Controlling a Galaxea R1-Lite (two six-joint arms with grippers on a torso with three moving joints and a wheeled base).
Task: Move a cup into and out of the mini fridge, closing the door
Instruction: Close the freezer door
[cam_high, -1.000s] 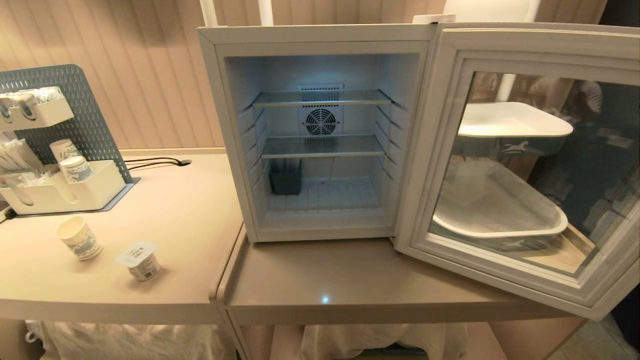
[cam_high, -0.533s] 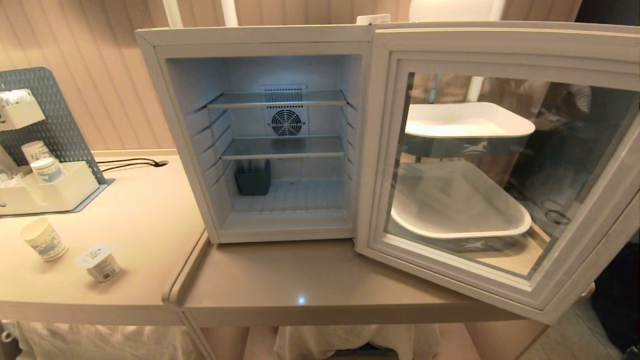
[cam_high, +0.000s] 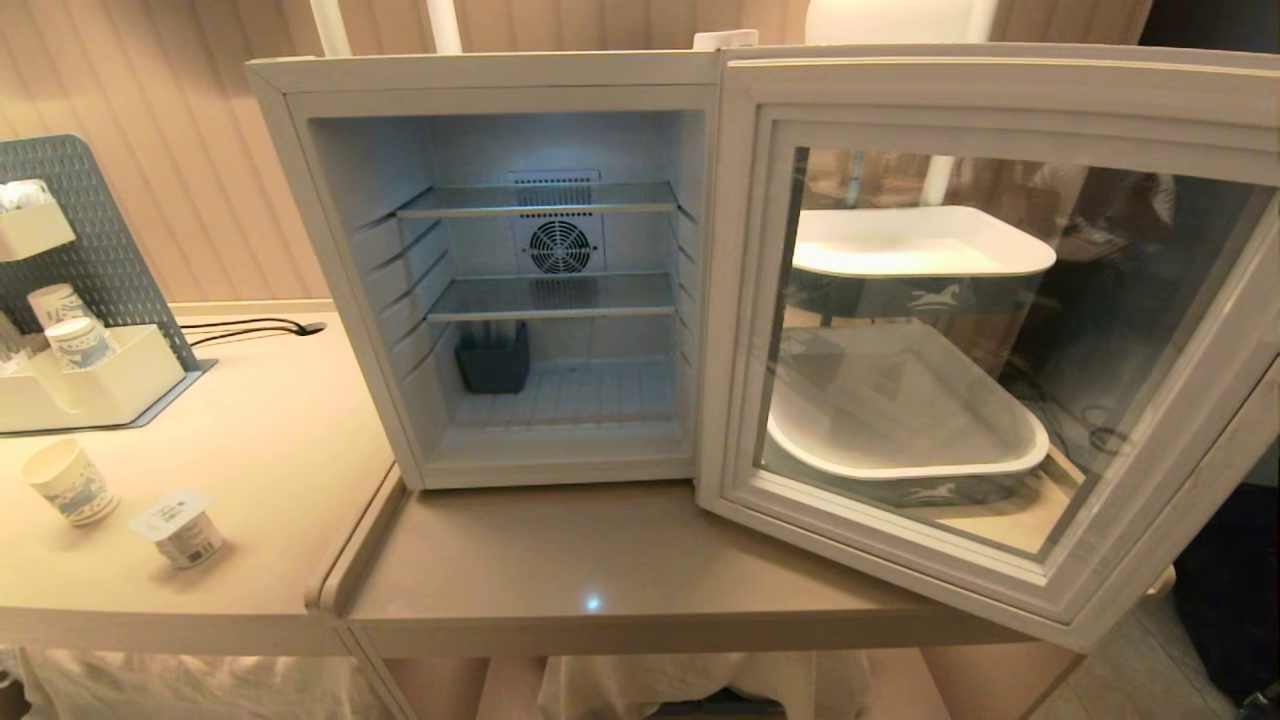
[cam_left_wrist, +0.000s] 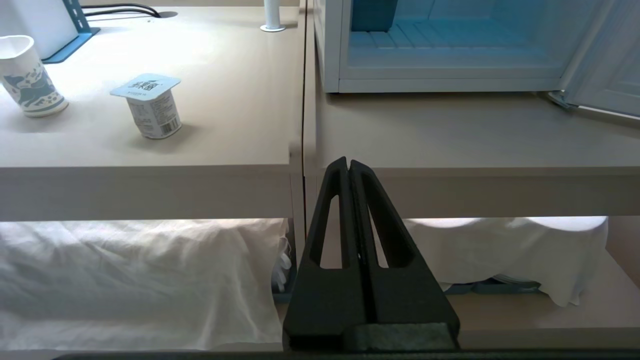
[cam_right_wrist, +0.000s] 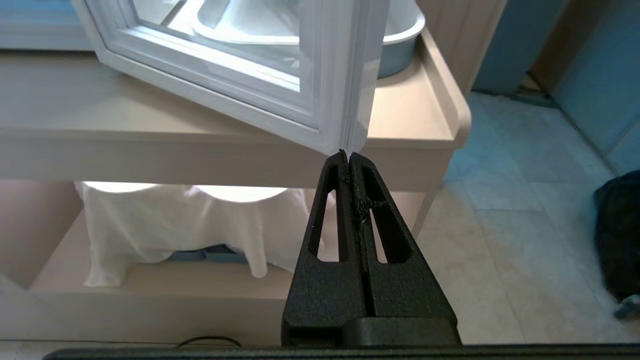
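Note:
The white mini fridge (cam_high: 340, 260) stands open on the counter, its lit shelves bare except for a dark bin (cam_high: 492, 360) on the floor inside. Its glass door (cam_high: 960, 340) swings out to the right over the counter edge. The cup (cam_high: 68, 483) with a blue pattern stands on the left table, also seen in the left wrist view as cup (cam_left_wrist: 27, 77). Neither arm shows in the head view. My left gripper (cam_left_wrist: 348, 162) is shut and empty, low in front of the counter edge. My right gripper (cam_right_wrist: 348, 155) is shut and empty, just below the door's lower corner (cam_right_wrist: 335, 140).
A foil-lidded pot (cam_high: 180, 528) sits beside the cup. A grey pegboard organiser (cam_high: 90, 370) with more cups is at the far left. White trays (cam_high: 930, 250) show through the door glass. White cloth (cam_left_wrist: 140, 280) fills the shelf under the counter.
The whole head view has shifted: the fridge, table and cup slid left in the picture and the door fills more of the right, so the camera moved. Nothing on the tables moved.

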